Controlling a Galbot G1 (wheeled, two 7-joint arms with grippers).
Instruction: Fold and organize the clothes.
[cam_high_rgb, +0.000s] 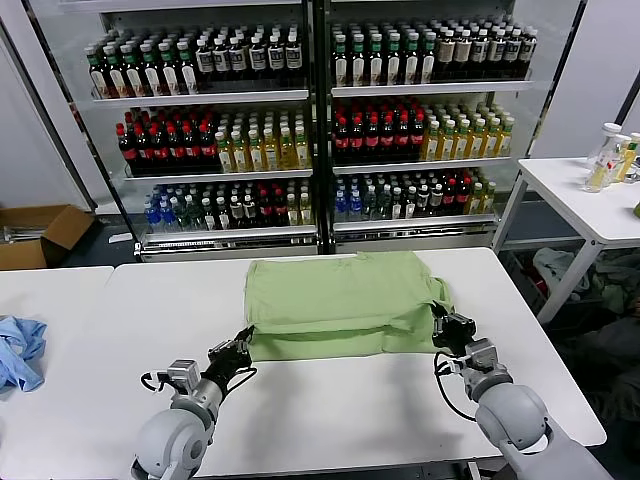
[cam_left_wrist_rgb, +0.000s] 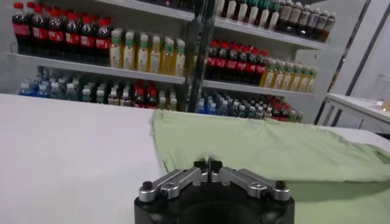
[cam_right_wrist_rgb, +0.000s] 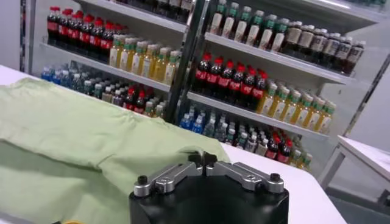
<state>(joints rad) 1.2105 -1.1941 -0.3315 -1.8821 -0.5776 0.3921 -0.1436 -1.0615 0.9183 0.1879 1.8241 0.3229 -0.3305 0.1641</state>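
The light green shirt (cam_high_rgb: 340, 300) lies partly folded on the white table (cam_high_rgb: 340, 410), its printed graphic and buttons hidden. My left gripper (cam_high_rgb: 243, 345) is at the shirt's near left corner, jaws closed on the cloth edge; in the left wrist view the gripper (cam_left_wrist_rgb: 208, 164) pinches the shirt (cam_left_wrist_rgb: 274, 146) low over the table. My right gripper (cam_high_rgb: 438, 322) is at the near right corner, jaws closed on the cloth there; in the right wrist view the gripper (cam_right_wrist_rgb: 202, 159) has the shirt (cam_right_wrist_rgb: 73, 134) bunched around its tips.
A light blue cloth (cam_high_rgb: 18, 350) lies on the separate table at far left. Drink shelves (cam_high_rgb: 320, 130) stand behind the table. A cardboard box (cam_high_rgb: 35, 232) is on the floor at left. A side table (cam_high_rgb: 590, 200) with bottles stands at right.
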